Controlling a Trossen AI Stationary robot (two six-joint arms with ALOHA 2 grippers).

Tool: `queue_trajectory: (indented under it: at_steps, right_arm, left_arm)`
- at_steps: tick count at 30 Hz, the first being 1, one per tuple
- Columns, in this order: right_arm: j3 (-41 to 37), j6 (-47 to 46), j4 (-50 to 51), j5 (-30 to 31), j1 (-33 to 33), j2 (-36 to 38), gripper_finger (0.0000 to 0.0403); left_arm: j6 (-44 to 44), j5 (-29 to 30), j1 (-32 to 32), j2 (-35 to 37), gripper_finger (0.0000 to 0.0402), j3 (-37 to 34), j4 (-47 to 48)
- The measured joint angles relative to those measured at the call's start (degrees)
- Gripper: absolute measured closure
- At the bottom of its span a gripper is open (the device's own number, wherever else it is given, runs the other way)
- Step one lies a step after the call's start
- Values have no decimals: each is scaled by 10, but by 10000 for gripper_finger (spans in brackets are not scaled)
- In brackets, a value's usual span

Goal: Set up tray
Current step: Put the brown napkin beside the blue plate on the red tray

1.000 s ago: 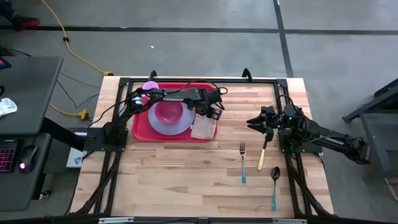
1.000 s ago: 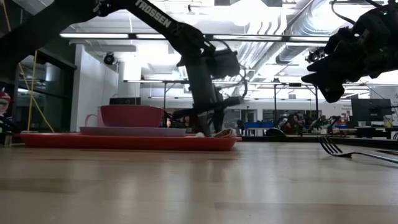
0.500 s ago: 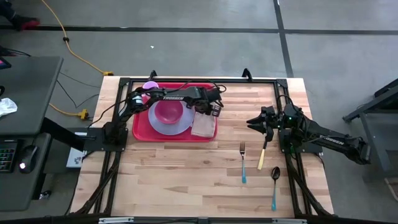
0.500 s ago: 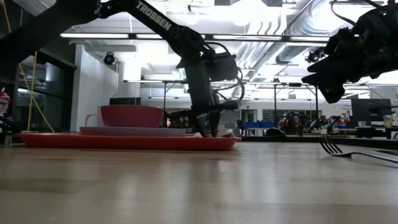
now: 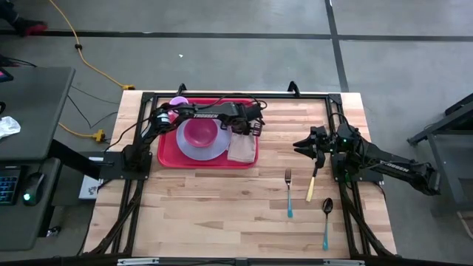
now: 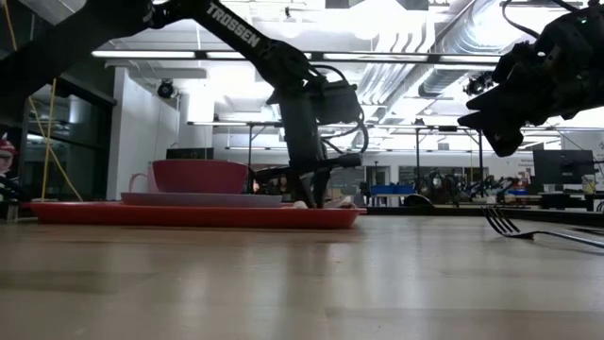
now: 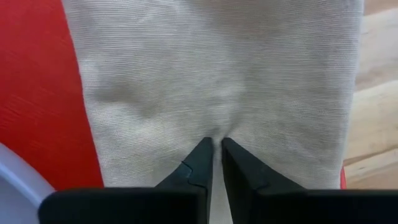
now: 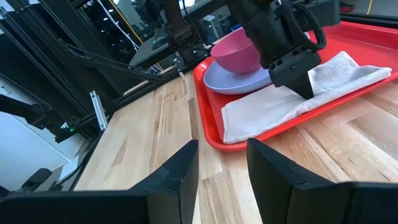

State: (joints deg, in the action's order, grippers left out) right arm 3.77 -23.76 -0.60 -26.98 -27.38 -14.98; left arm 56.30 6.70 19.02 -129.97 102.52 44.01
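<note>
This is a robotics lab or workshop: a wooden table with a black metal frame stands on a grey concrete floor, with bare ceiling ducts, strip lights and workbenches behind it.

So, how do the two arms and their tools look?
Both arms are black, jointed, with loose black cables at the wrists. The left arm carries white TROSSEN lettering; the right arm has a white mark too, not readable. Each tool has two dark tapered fingers, as on the left tool and the right tool.
</note>
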Motion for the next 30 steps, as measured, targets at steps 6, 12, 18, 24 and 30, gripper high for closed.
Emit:
queue_trajectory:
  at_steps: [6,12,18,24,30]
  right_arm:
    - [0,7,0,0,0,0,289]
    - [0,9,0,0,0,0,289]
    - [0,13,0,0,0,0,289]
    - [0,13,1,0,0,0,289]
    - [0,13,9,0,0,0,289]
  left_arm:
    - [10,-2,8,0,346,0,-1]
    - [35,3,9,0,366,0,-2]
    - [52,4,9,0,379,0,1]
    - [72,11,9,-1,366,0,8]
    - [74,11,10,-1,369,0,10]
